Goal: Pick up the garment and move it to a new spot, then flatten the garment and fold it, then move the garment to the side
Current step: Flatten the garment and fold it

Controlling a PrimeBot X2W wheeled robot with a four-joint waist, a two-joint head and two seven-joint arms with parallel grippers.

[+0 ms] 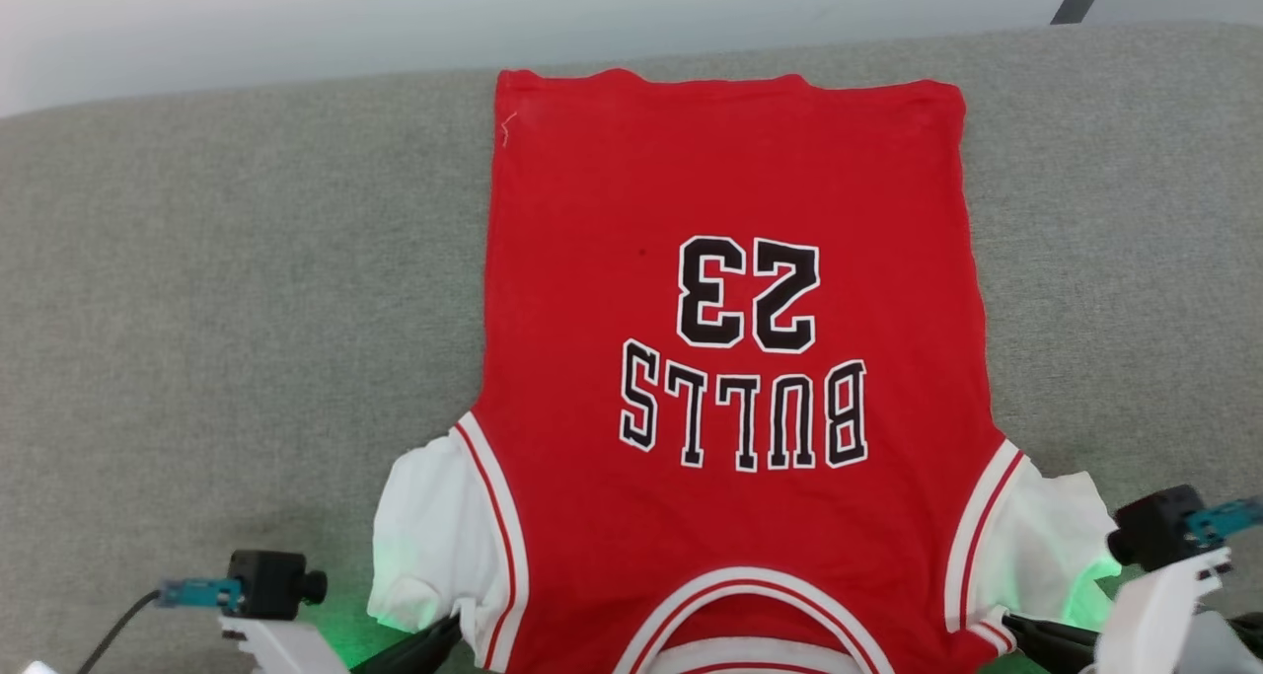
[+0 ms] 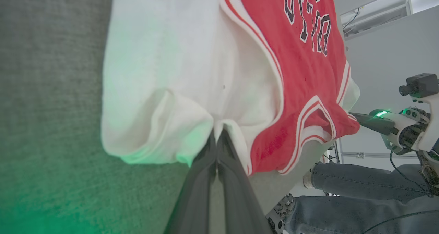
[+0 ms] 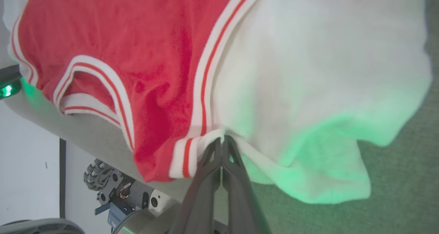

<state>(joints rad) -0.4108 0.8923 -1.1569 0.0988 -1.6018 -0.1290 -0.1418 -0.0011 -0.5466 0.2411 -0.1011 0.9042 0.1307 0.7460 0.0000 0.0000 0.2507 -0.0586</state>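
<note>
The garment (image 1: 730, 161), a red jersey with a black "23", lies spread flat on the grey padded surface (image 1: 247, 289), collar toward me and hem at the far edge. Its white sleeves bunch at the near corners. My left gripper (image 1: 456, 627) is shut on the garment where the left sleeve meets the shoulder. In the left wrist view the gripper (image 2: 217, 133) has its jaws pressed together into the white cloth of the garment (image 2: 301, 73). My right gripper (image 1: 1008, 627) is shut on the other shoulder. Its wrist view shows the gripper (image 3: 222, 140) pinching the striped trim of the garment (image 3: 103, 32).
The surface's near edge runs just under the collar. Beyond it are a person's legs in jeans (image 2: 343, 182) and my wheeled base (image 3: 103, 179). Bare grey surface stretches to the left and right of the garment. A pale wall (image 1: 296, 23) rises behind the far edge.
</note>
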